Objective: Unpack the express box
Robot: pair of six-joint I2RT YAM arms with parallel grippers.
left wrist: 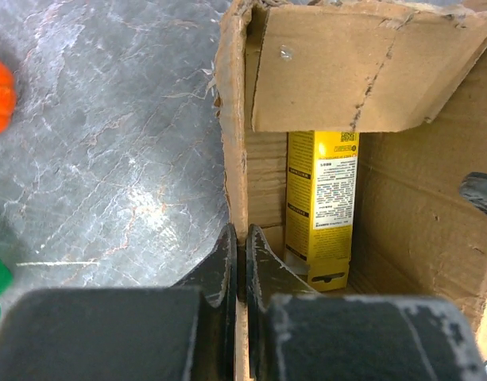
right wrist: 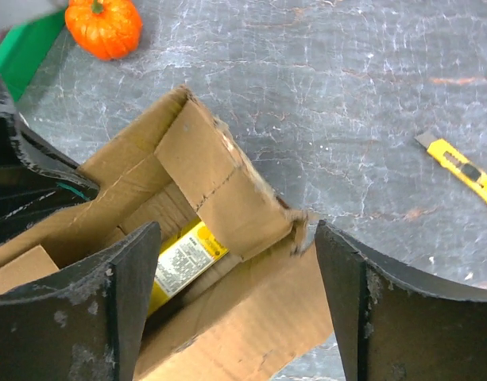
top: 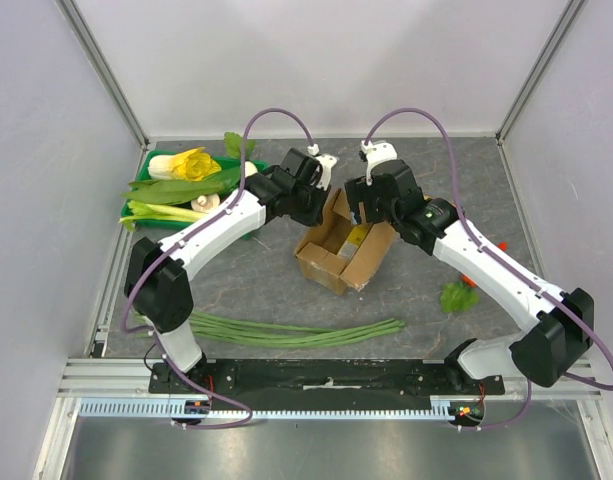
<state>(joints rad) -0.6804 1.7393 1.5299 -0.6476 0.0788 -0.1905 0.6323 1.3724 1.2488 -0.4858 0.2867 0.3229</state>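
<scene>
Right, the small brown corrugated cardboard express box (top: 321,265) sat mid-table on the grey marbled table (top: 236,290), between the two arms. Its top was open and facing up, with the flaps splayed. From overhead, its long axis ran on a diagonal, from near-left up to far-right.

Inside lay a slim yellow carton (left wrist: 322,198), lengthwise along the box's side wall. It carried a white panel of black print down one face and a small square code mark above that, all too fine to read. In the right wrist view it peeked out from under a folded-in flap, and the print was illegible there too.

The left gripper (left wrist: 240,254) was clamped tight, its fingers (left wrist: 222,270) pinching the box's upright cardboard wall, one inside and one outside. The right gripper (right wrist: 237,234) hovered over one flap with its fingers (right wrist: 128,294) spread wide, holding nothing.

Off to the side, a small orange pumpkin (right wrist: 106,26) stood on the table. A yellow-handled utility knife (right wrist: 464,168) lay well apart from the box. A green plastic tray (top: 148,157) of vegetables sat far left, and long green beans (top: 296,330) stretched along the near edge.
</scene>
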